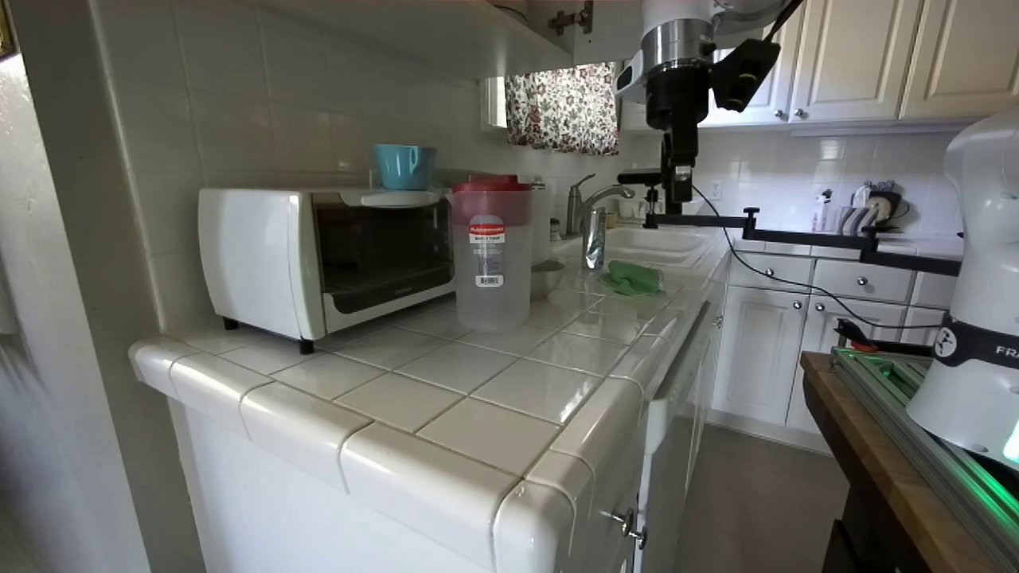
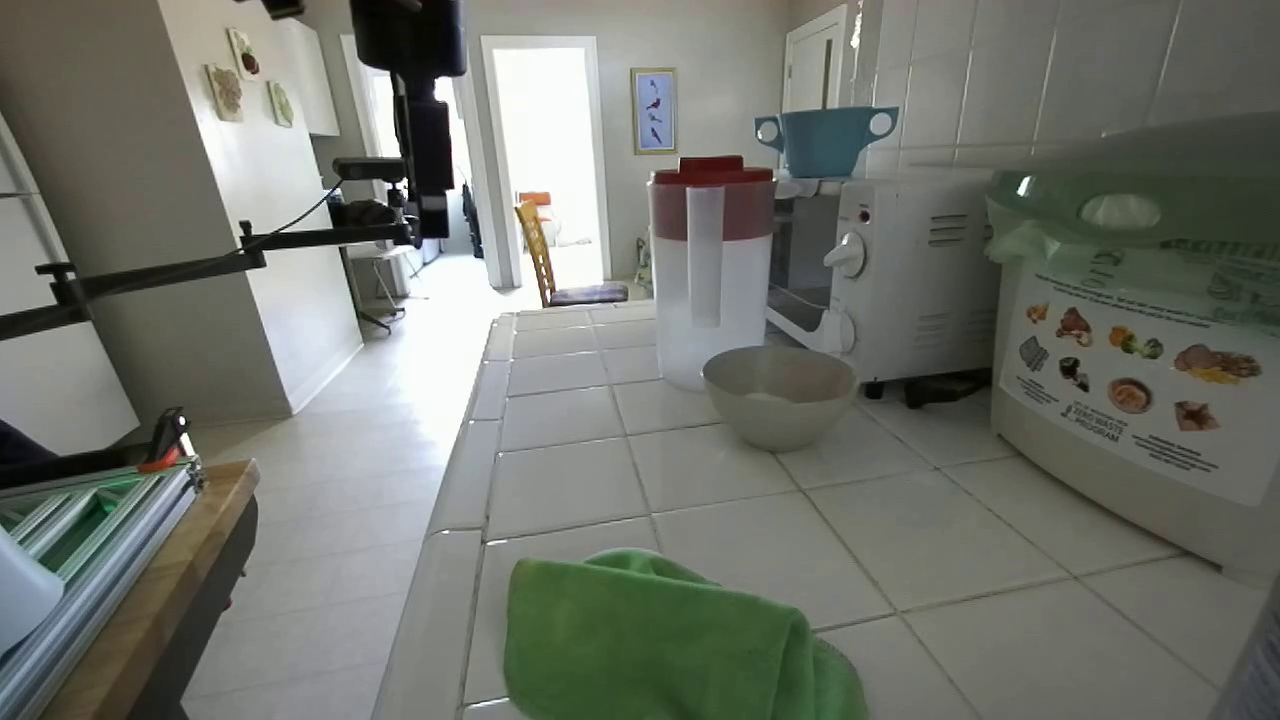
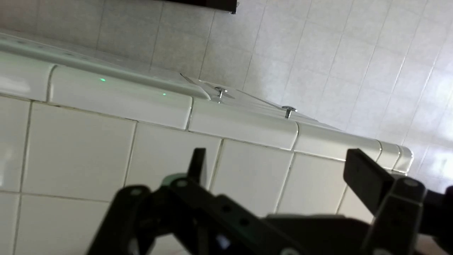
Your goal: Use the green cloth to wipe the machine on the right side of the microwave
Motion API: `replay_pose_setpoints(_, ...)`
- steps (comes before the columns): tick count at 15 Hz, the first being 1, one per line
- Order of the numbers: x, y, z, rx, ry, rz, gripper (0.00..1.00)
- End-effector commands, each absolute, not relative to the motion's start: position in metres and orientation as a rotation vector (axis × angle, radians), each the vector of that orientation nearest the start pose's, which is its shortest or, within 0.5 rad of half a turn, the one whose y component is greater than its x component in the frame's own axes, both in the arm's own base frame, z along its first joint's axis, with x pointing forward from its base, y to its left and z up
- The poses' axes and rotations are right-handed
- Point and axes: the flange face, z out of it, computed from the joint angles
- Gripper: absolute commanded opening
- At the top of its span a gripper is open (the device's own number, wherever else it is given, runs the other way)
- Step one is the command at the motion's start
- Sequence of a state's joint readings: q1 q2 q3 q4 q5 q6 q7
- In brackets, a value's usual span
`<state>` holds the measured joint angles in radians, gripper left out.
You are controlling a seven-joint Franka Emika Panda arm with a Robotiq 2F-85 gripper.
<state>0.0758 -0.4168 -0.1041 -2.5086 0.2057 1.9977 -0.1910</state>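
The gripper (image 3: pixel 277 168) hangs higher than the counter (image 1: pixel 497 434), its jaws spread and empty. The green cloth (image 2: pixel 660 640) lies on this counter; fetching it seems the present step, so next needs careful lowering towards it.

Likely home kitchen: sink (image 1: pixel 665 242), cabinets (image 1: pixel 760 358)

Green cloth (image 2: pixel 660 635), black tool (image 3: pixel 276 161), flowered curtain (image 1: pixel 564 107)

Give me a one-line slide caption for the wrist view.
Open, empty gripper above the white tiled counter, with metal knobs and floor beyond its edge.
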Motion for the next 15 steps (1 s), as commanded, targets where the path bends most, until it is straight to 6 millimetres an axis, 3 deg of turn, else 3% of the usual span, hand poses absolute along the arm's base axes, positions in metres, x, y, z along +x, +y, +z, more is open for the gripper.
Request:
replay_pose_setpoints(1,0.406,-0.015,0.427,-2.923,0.008,0.017,1.00)
replay_pose_setpoints(8,0.416,-0.081,0.424,-2.961,0.366,-0.187,1.00)
replay_pose_setpoints(15,0.407,-0.153,0.385,-3.030,0.751,-0.213,1.00)
